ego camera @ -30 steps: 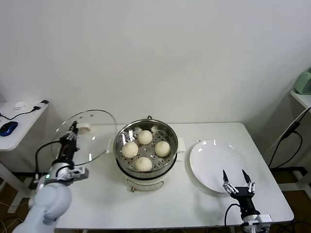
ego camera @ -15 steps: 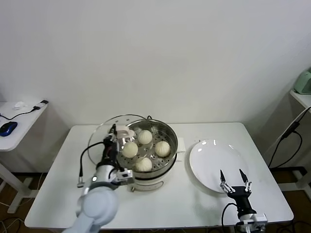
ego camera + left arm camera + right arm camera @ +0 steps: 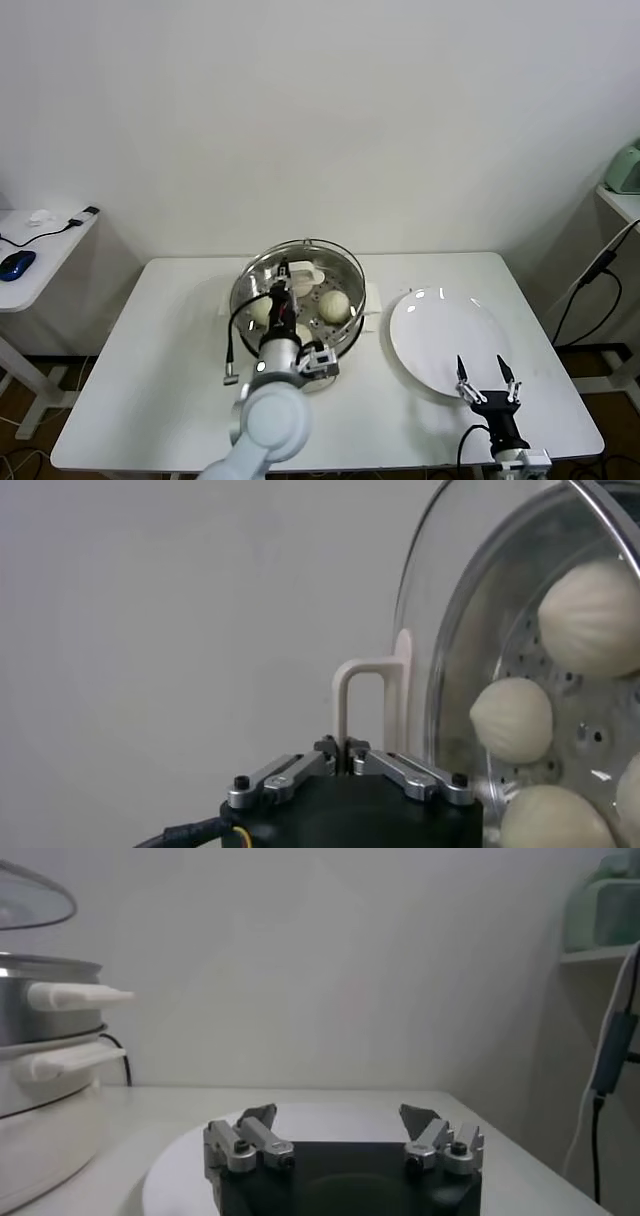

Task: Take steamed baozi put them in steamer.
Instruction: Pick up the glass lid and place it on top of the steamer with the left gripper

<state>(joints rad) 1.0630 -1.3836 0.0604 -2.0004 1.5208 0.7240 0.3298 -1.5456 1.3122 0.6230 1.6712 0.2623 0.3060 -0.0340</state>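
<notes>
Item 1, left gripper (image 3: 285,272): my left arm reaches across table (image 3: 150,380), jaws clenched on white handle (image 3: 362,695) of glass lid (image 3: 300,275), lid held over steamer (image 3: 345,335).
Risk: I judge thin handle may slip or twist in my pinch; tilted lid could strike steamer rim or seat crooked.
Item 2, steamed baozi (image 3: 334,305): 4 inside steamer on perforated tray, under lid.
Item 3, plate (image 3: 440,335): bare.
Item 4, right gripper (image 3: 485,378): parked at plate's near edge, jaws spread, nothing held.
</notes>
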